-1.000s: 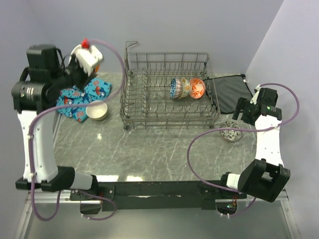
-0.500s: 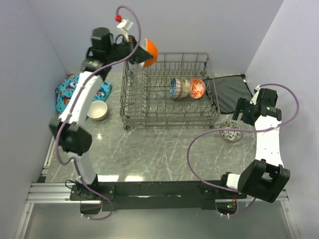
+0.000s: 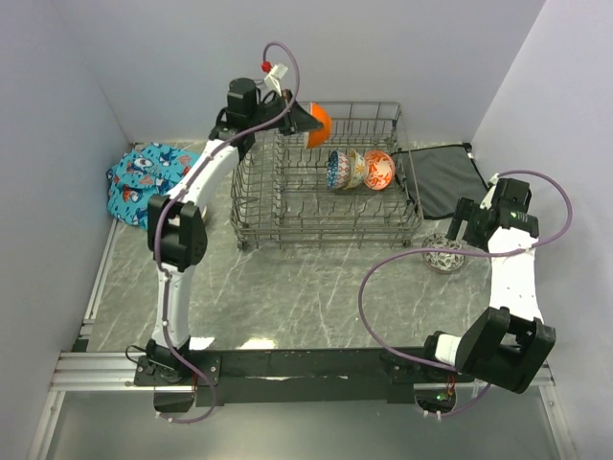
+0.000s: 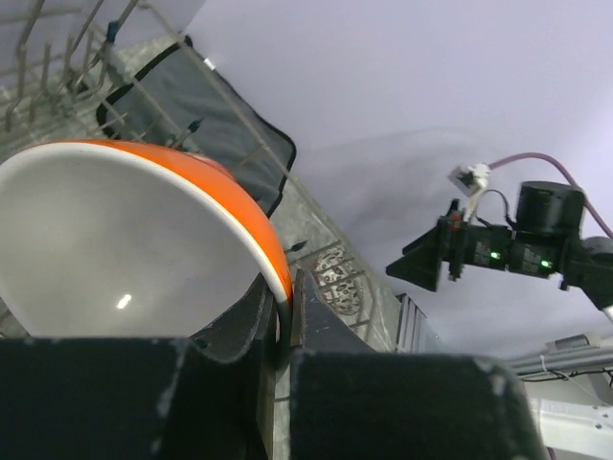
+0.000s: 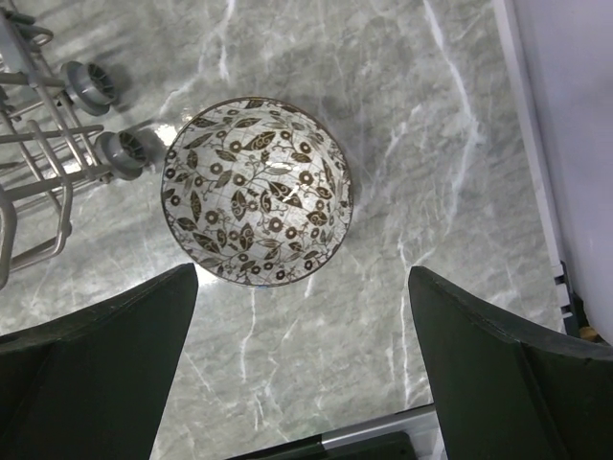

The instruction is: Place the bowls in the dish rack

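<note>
A crumpled blue cloth (image 3: 144, 182) printed with red and white figures lies at the far left of a grey, white-veined marble table (image 3: 306, 278). A flat dark grey mat (image 3: 442, 180) rests at the far right, near the right-hand wall. Pale lavender walls (image 3: 402, 48) enclose the table on three sides, and a silver metal frame (image 3: 105, 361) runs along its near edge.

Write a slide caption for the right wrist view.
Open right gripper hovers over the black-and-white patterned bowl on the marble table, beside a corner of the dish rack.
</note>
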